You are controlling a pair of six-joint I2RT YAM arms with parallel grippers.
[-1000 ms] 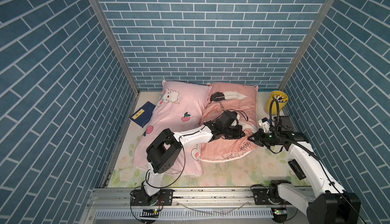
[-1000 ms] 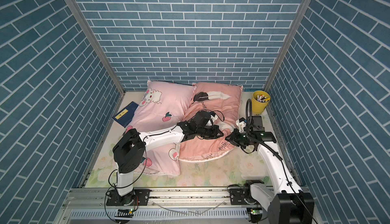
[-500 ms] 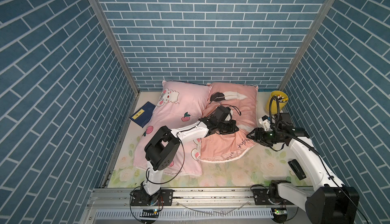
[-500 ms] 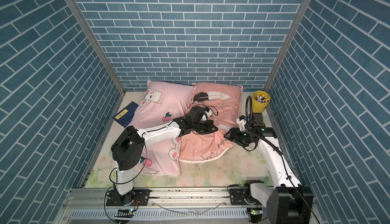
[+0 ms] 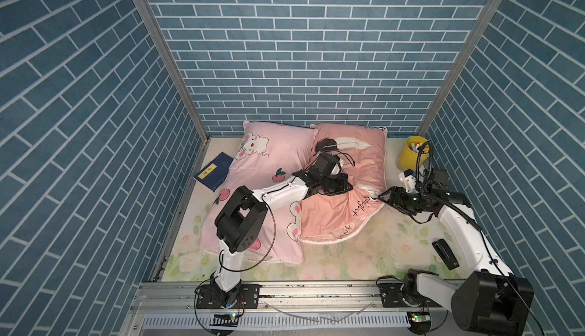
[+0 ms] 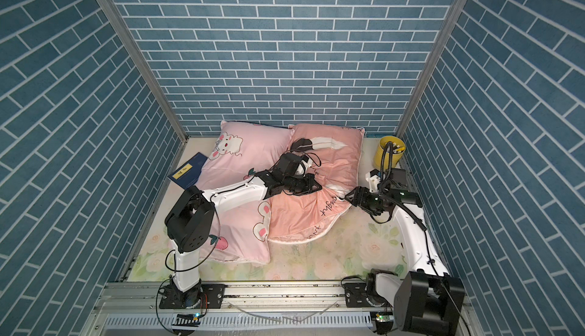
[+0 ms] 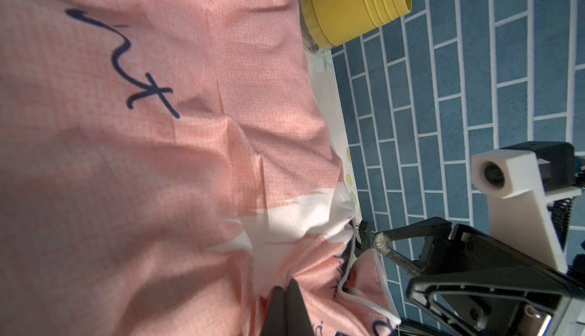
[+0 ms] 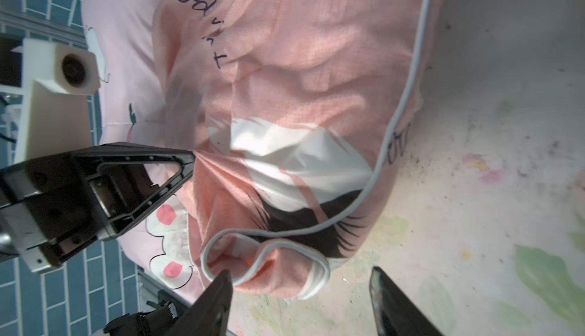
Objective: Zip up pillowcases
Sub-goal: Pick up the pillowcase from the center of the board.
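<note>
Along the bottom of both top views runs a metal rail (image 5: 316,290) carrying the left arm (image 5: 278,193) and right arm (image 5: 459,233), which have white shells and black joints. Past it, the counter (image 5: 348,255) has a faded floral print. On it at frame centre lie two plump pillows, side by side and touching: the pale pink pillowcase (image 5: 272,160) with a cartoon bunny and peaches, and to its right the salmon pillowcase (image 5: 368,163) with a feather print and dark script. The left jaws sit on the salmon case's middle and the right jaws at its right edge. The right wrist view shows the grip most clearly. There the left jaws are pressed together on a pinch of salmon cloth, with pleats (image 8: 215,168) fanning out from their tip. The right jaws stand wide apart, the case's folded corner just ahead of the gap. White piping (image 8: 415,65) traces that edge. The left wrist view brings out the fine woven grain of the cloth and the looping script (image 7: 139,94). Farther back, a ribbed yellow cup (image 5: 408,157) stands at right and a blue book (image 5: 215,173) at left, before the blue brick wall (image 5: 300,49).
</note>
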